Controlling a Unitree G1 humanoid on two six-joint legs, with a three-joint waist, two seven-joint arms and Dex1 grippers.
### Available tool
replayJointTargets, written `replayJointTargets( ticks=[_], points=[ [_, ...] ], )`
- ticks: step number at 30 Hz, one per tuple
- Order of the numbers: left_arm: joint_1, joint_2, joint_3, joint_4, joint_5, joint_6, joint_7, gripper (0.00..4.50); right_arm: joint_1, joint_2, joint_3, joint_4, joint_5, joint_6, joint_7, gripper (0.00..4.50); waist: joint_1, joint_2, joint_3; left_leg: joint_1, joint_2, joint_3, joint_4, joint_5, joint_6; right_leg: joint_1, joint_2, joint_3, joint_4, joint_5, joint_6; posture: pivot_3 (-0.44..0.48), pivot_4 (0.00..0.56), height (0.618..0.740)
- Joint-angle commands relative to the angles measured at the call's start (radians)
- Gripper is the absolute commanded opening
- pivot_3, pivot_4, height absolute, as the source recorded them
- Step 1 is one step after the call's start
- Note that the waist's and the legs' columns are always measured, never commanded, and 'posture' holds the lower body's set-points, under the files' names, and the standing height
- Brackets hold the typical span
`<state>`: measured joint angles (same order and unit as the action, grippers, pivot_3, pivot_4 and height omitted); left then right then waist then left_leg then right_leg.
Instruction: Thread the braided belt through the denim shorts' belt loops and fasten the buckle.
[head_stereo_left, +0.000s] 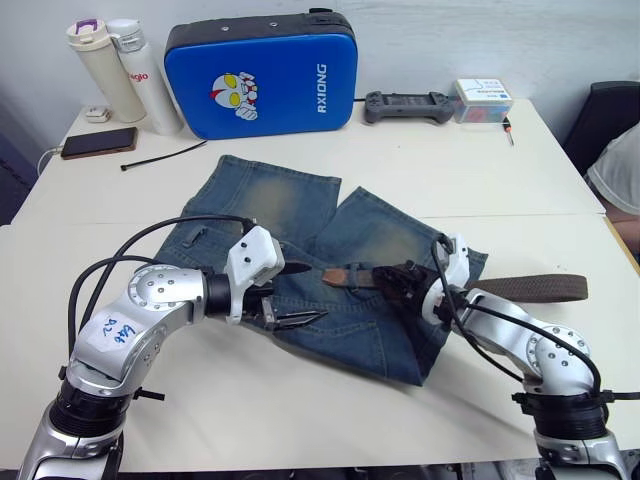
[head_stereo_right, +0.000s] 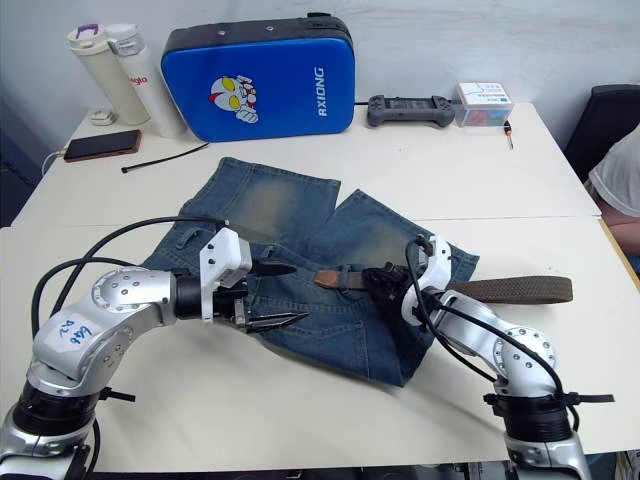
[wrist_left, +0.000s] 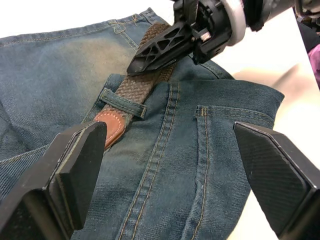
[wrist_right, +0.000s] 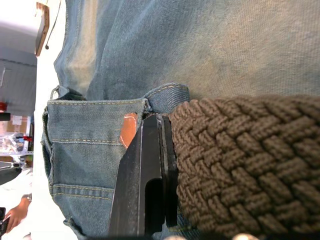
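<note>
Right end effector (head_stereo_left: 405, 283) clamped on dark brown braided belt (head_stereo_left: 540, 288), buckle hidden; left end effector (head_stereo_left: 297, 295) agape, empty, over faded blue denim shorts (head_stereo_left: 260, 195).

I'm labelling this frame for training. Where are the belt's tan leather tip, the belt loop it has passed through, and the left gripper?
tan leather tip (wrist_left: 109, 126): left wrist view, on its stitched rounded end.
belt loop (wrist_left: 122, 101): left wrist view, on the denim strip crossing the strap.
left gripper (head_stereo_left: 292, 296): left eye view, midway between its open fingertips.

One pair of denim shorts (head_stereo_left: 300, 240), one braided belt (head_stereo_left: 520, 288), two bottles (head_stereo_left: 125, 75) far left, one blue case (head_stereo_left: 262, 72), one phone (head_stereo_left: 98, 143), one game controller (head_stereo_left: 407, 105), one small box (head_stereo_left: 483, 100).
</note>
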<state>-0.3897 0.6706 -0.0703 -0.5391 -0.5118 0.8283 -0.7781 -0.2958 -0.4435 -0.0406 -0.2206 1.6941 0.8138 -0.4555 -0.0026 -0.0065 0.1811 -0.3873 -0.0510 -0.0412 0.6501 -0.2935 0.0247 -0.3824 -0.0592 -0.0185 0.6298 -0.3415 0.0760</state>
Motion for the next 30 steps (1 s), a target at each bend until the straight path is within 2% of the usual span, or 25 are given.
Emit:
replayJointTargets(
  ticks=[1, 9, 10, 11, 14, 18, 26, 29, 30],
  points=[
    [-0.025, -0.001, -0.008, -0.027, -0.009, -0.010, 0.001, 4.44, -0.030, 0.053, 0.028, 0.002, -0.071, 0.003, 0.064, 0.00, -0.001, 0.000, 0.000, 0.000, 0.000, 0.000, 0.000, 0.000, 0.000, 0.000, 0.000, 0.000, 0.000, 0.000, 0.000, 0.000, 0.150, 0.740],
    [-0.049, -0.004, -0.031, 0.003, 0.000, -0.028, -0.011, 4.44, -0.034, 0.129, 0.043, 0.010, -0.213, 0.028, 0.196, 0.00, 0.000, 0.000, 0.000, -0.004, 0.000, 0.003, 0.000, 0.001, -0.001, -0.008, 0.000, 0.003, 0.009, 0.000, 0.000, 0.000, 0.150, 0.740],
    [-0.052, -0.004, -0.034, 0.007, 0.002, -0.031, -0.014, 4.50, -0.027, 0.134, 0.029, 0.001, -0.201, 0.032, 0.199, 0.89, -0.001, 0.000, 0.000, -0.005, 0.000, 0.004, 0.000, 0.001, -0.001, -0.009, 0.000, 0.004, 0.011, 0.000, 0.000, 0.000, 0.150, 0.740],
    [-0.054, -0.004, -0.036, 0.010, 0.003, -0.034, -0.016, 4.50, -0.022, 0.139, 0.018, -0.004, -0.192, 0.035, 0.200, 1.14, -0.001, 0.000, 0.000, -0.005, 0.000, 0.004, 0.000, 0.001, -0.001, -0.009, 0.000, 0.004, 0.012, 0.000, -0.001, 0.000, 0.150, 0.740],
    [-0.063, -0.006, -0.045, 0.028, 0.007, -0.048, -0.028, 4.50, -0.005, 0.127, -0.032, -0.043, -0.130, 0.041, 0.188, 2.60, 0.000, 0.000, 0.000, -0.005, 0.000, 0.004, 0.000, 0.001, -0.002, -0.010, 0.000, 0.004, 0.013, -0.001, -0.001, 0.000, 0.150, 0.740],
    [-0.083, -0.010, -0.065, 0.066, 0.018, -0.080, -0.051, 4.50, 0.062, 0.054, -0.084, -0.116, -0.039, 0.067, 0.148, 4.46, 0.004, 0.000, 0.000, -0.005, 0.000, 0.004, 0.000, 0.001, -0.001, -0.010, 0.000, 0.005, 0.013, -0.001, -0.001, 0.000, 0.150, 0.740],
    [-0.133, -0.023, -0.094, 0.152, 0.046, -0.137, -0.097, 4.50, 0.190, -0.163, -0.119, -0.278, 0.183, 0.074, 0.098, 4.46, -0.001, 0.000, 0.000, -0.005, 0.000, 0.005, 0.000, 0.001, -0.001, -0.010, 0.000, 0.006, 0.013, -0.001, -0.001, 0.000, 0.150, 0.740],
    [-0.143, -0.023, -0.100, 0.171, 0.054, -0.150, -0.115, 4.50, 0.194, -0.232, -0.104, -0.309, 0.201, 0.084, 0.124, 4.46, -0.001, 0.000, 0.000, -0.004, 0.000, 0.006, 0.000, 0.001, -0.001, -0.010, 0.000, 0.007, 0.013, -0.001, -0.001, 0.000, 0.150, 0.740],
    [-0.147, -0.021, -0.099, 0.175, 0.055, -0.151, -0.120, 4.50, 0.182, -0.277, -0.099, -0.346, 0.153, 0.116, 0.181, 4.46, 0.001, 0.000, 0.000, -0.004, 0.000, 0.006, 0.000, 0.001, -0.001, -0.010, 0.000, 0.007, 0.014, -0.001, -0.001, 0.000, 0.150, 0.740]
  ],
)
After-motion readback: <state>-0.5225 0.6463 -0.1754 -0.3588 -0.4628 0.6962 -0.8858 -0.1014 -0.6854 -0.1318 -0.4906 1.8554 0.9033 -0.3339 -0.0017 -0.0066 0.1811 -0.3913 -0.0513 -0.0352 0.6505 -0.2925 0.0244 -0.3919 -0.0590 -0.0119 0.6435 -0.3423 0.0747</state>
